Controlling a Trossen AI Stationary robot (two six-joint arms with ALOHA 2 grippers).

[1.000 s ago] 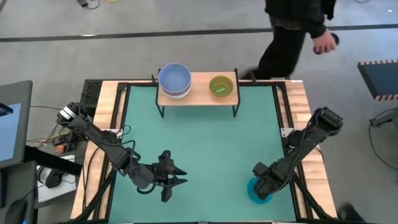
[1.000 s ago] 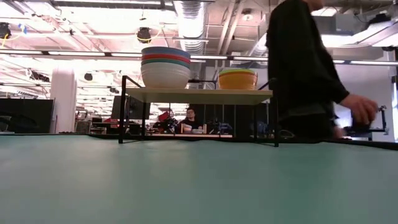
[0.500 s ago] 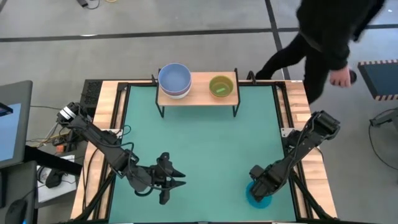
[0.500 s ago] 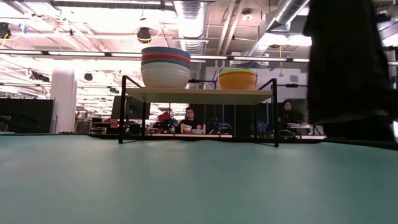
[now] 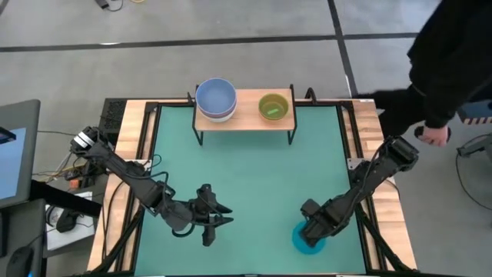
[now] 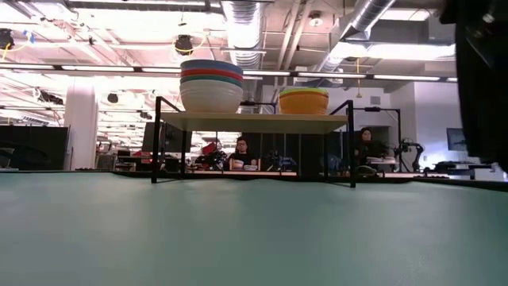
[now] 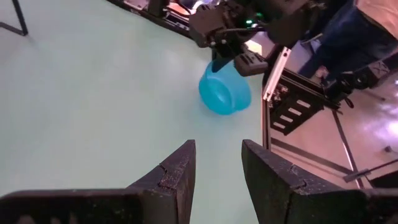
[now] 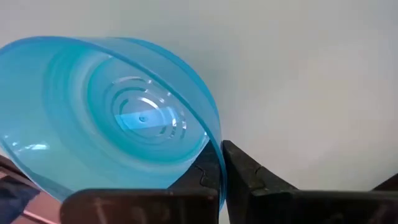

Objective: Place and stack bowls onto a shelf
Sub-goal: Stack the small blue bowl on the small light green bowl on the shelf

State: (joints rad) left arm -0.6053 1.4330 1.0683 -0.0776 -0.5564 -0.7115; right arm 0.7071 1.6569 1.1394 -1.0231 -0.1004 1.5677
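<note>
The shelf (image 5: pixel 244 115) stands at the table's far edge. On it sits a stack of bowls (image 5: pixel 215 98) with a periwinkle one on top, and beside it a green bowl (image 5: pixel 273 106) nested in a yellow one (image 6: pixel 303 103). A cyan bowl (image 5: pixel 304 240) is near the table's front right, tipped, with my right gripper (image 5: pixel 314 228) shut on it. My left gripper (image 5: pixel 221 218) hovers open and empty near the front left, pointing toward the cyan bowl (image 7: pixel 224 93). My right gripper pinches the cyan bowl's rim (image 8: pixel 211 134), with one finger (image 8: pixel 249 174) outside the wall and the other inside. The fingers point nearly straight down, the arm reaching in from the table's right. The bowl is tipped, its opening turned toward the wrist; whether its underside still touches the table I cannot tell.
A person in dark clothes (image 5: pixel 450 69) stands beyond the table's far right corner. Black frame rails and wooden borders (image 5: pixel 369 131) line both sides of the table. The green mat (image 5: pixel 246 177) between shelf and grippers holds no objects.
My right gripper has shut on the cyan bowl's rim and moved a little toward the table's left, taking the bowl along and tipping it. The person behind the table has walked from the far middle toward the right.
</note>
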